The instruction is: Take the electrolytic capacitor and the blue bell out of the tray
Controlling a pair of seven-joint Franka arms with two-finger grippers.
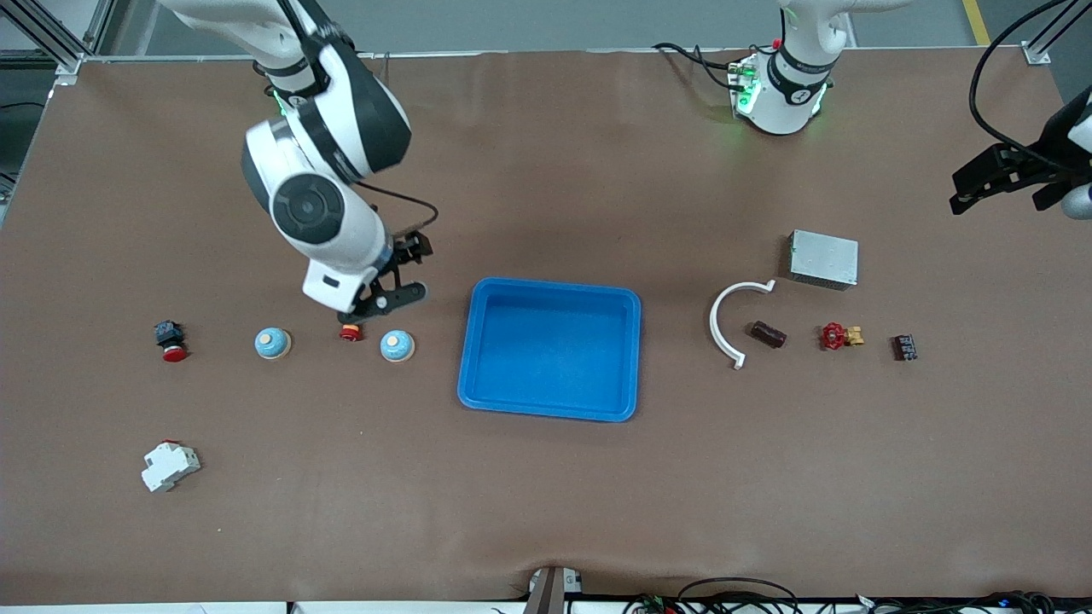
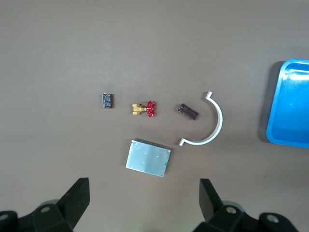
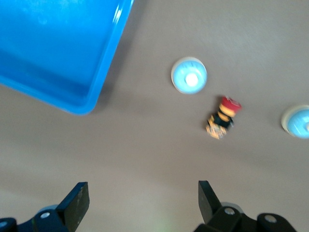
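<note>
The capacitor (image 1: 766, 333) is a small dark brown cylinder lying on its side on the brown table, tilted a little, just inside the curve of a white arc-shaped clip (image 1: 731, 318) toward the left arm's end. Two bells sit upright toward the right arm's end, pale blue domes with cream buttons: one bell (image 1: 397, 345) near the blue tray (image 1: 548, 411), the other bell (image 1: 272, 343) farther along the same row.
</note>
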